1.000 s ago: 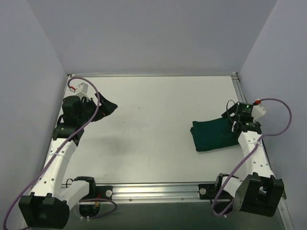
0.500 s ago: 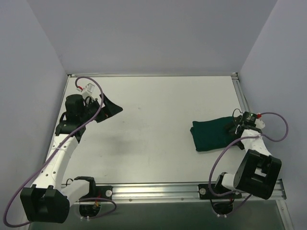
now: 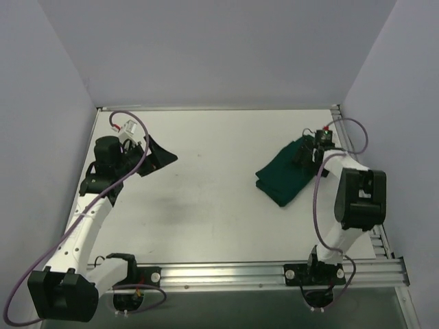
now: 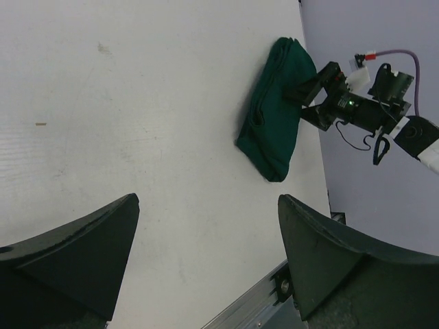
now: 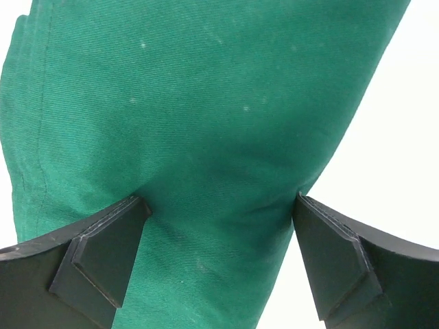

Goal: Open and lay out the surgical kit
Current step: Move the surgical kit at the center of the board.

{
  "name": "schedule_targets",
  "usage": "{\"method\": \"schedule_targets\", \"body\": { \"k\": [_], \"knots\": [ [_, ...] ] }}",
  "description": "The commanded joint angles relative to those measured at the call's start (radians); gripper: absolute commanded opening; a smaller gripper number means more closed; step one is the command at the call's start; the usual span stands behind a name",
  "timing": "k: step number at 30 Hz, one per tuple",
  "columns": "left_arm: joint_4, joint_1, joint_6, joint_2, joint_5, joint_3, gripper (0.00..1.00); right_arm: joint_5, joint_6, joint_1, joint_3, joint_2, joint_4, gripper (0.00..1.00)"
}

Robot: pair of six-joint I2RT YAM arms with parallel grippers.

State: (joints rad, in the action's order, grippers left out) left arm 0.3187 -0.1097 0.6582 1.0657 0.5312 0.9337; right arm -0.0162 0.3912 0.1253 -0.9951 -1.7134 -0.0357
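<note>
At the far right of the desk, the green cloth bundle sits between the right pincer's wide-apart jaws, and the left pincer gapes empty. A shallow pinch could just drag the whole bundle.

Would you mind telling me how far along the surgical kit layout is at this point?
Done: nothing yet; the green cloth bundle is folded shut. In hand: the right tool straddles its far end, grip unclear; the left tool is open, empty. Left: unwrap, spread, lay out the contents, none visible.
</note>
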Motion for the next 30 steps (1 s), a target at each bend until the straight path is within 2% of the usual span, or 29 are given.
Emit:
{"method": "schedule_targets", "body": {
  "k": [1,2,6,8,14,18,23,24,25,30],
  "knots": [
    [0.002,-0.002,-0.015,-0.045,-0.040,0.020,0.92,-0.030,-0.083,-0.110,-0.150,-0.170,-0.092,0.90],
    [0.008,-0.002,-0.020,-0.050,-0.051,0.022,0.91,-0.030,-0.090,-0.163,-0.184,-0.201,-0.121,0.88],
    [0.051,-0.002,-0.057,-0.046,-0.074,0.034,0.90,-0.024,-0.110,-0.289,-0.316,-0.327,-0.156,0.87],
    [0.063,-0.004,-0.068,-0.035,-0.071,0.030,0.87,-0.046,-0.115,-0.322,-0.379,-0.379,-0.159,0.86],
    [-0.004,-0.025,-0.048,0.059,0.019,-0.006,0.82,-0.139,-0.202,-0.429,-0.500,-0.492,-0.170,0.85],
    [-0.102,-0.091,0.001,0.103,-0.008,-0.035,0.83,-0.172,-0.251,-0.503,-0.585,-0.552,-0.185,0.85],
    [-0.147,-0.189,0.032,0.224,-0.077,-0.026,0.87,-0.215,-0.235,-0.553,-0.603,-0.560,-0.165,0.85],
    [-0.174,-0.209,0.047,0.240,-0.091,-0.027,0.87,-0.215,-0.229,-0.555,-0.599,-0.534,-0.159,0.87],
    [-0.190,-0.215,0.055,0.272,-0.096,-0.033,0.88,-0.199,-0.207,-0.555,-0.577,-0.516,-0.141,0.99],
    [-0.273,-0.255,0.098,0.384,-0.103,-0.035,0.88,-0.091,-0.155,-0.529,-0.491,-0.324,-0.125,1.00]
  ]
}}
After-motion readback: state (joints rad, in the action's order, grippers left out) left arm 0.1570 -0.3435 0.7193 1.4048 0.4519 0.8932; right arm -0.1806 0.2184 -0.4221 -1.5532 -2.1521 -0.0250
